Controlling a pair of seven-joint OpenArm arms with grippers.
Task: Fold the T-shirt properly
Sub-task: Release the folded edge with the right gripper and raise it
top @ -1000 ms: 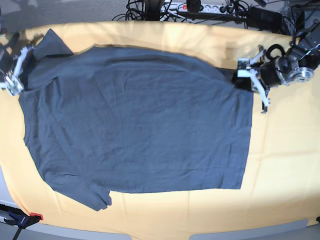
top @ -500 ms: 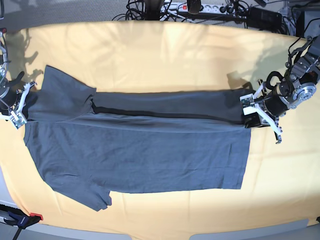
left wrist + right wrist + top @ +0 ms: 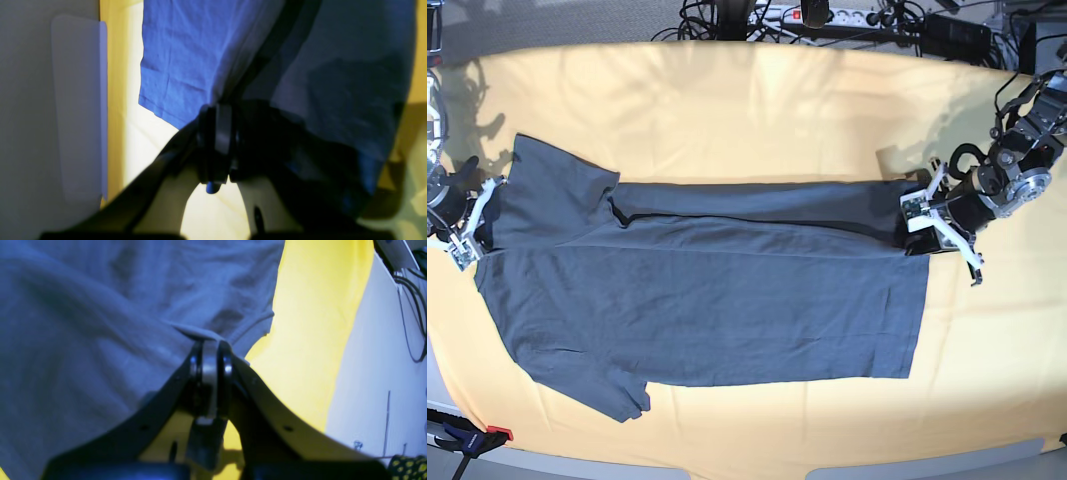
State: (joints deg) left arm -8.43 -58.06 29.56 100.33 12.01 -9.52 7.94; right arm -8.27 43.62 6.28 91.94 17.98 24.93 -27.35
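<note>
Base view first: the T-shirt [image 3: 707,300] lies across the yellow-covered counter [image 3: 757,110], and its far long edge is now folded toward me. A second ago the shirt was spread flat; half a second ago the fold was already carried over, and since then the folded band has settled slightly lower and flatter. My left end effector [image 3: 924,232] sits at the hem end of that band, my right end effector [image 3: 469,222] at the sleeve end by the collar side. I judge the first lengthwise fold is nearly laid but not released, so the edge still needs to be set down evenly.

Left wrist view: the left end effector [image 3: 218,140] has its jaws pressed together on a bunched corner of the T-shirt [image 3: 186,56], cloth draping away on both sides, pale counter [image 3: 146,143] beneath.

Right wrist view: the right end effector [image 3: 210,373] is likewise clamped on a pinch of the T-shirt [image 3: 100,323] near a stitched edge, with the yellow counter [image 3: 310,323] just beside it. Both grips look firm; letting go unevenly could skew the fold.
</note>
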